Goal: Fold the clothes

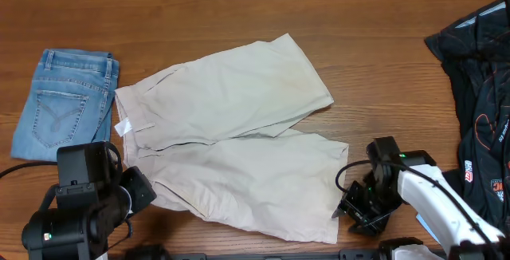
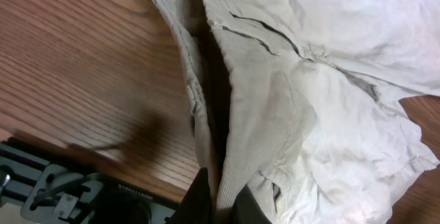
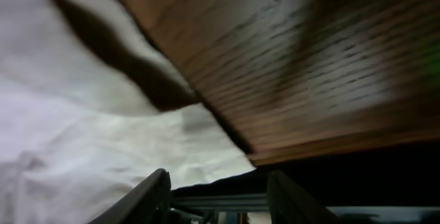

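Wood table (image 1: 382,45): beige shorts (image 1: 239,92) ctr, folded jeans (image 1: 64,100) left, black garment (image 1: 478,76) right edge.

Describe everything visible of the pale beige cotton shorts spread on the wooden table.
The pale beige cotton shorts lie spread and lightly creased on the wooden table, with the near waistband corner lifted off it. The waistband, with a small white tag, faces left. The two legs fan out to the right, the upper one angled toward the table's far side. The left gripper appears to pinch the fabric at the waistband's near corner. The open right gripper sits at the lower leg's hem without gripping it.
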### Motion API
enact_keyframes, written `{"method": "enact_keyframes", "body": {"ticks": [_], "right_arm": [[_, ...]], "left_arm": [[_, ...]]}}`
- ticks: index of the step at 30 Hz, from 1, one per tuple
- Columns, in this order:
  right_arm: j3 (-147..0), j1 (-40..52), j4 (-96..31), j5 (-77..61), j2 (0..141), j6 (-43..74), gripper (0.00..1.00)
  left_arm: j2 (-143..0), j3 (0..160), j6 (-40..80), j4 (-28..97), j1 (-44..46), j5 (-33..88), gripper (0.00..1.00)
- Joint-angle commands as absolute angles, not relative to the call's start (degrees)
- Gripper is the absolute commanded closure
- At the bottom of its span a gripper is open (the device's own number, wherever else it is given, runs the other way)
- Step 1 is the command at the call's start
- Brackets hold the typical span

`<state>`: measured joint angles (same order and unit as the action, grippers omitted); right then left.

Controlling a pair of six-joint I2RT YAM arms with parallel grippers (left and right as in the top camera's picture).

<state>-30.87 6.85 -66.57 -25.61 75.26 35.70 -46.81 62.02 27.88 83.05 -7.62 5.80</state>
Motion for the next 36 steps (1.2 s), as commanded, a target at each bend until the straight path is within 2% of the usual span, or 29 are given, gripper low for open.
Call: {"method": "enact_keyframes", "body": {"ticks": [1,10,16,36], "right_arm": [[-28.9,7.1,-65.3,-25.6,76.7,34.2,0.51],[-25.6,7.2,-63.4,-25.7,76.7,32.6,0.51],[-25.7,7.2,-63.2,-31.2,76.7,29.5,0.44],[-28.9,7.5,-62.8,-30.2,76.7,28.4,0.42]], "left_arm": [[-46.9,63.4,27.4,82.2,-7.9,5.6,0.94],[-48.0,63.4,27.4,81.6,-7.9,5.7,0.93],[-49.4,63.4,27.4,81.6,-7.9,6.1,0.93],[-49.9,63.4,27.4,80.0,-7.9,6.7,0.93]]}}
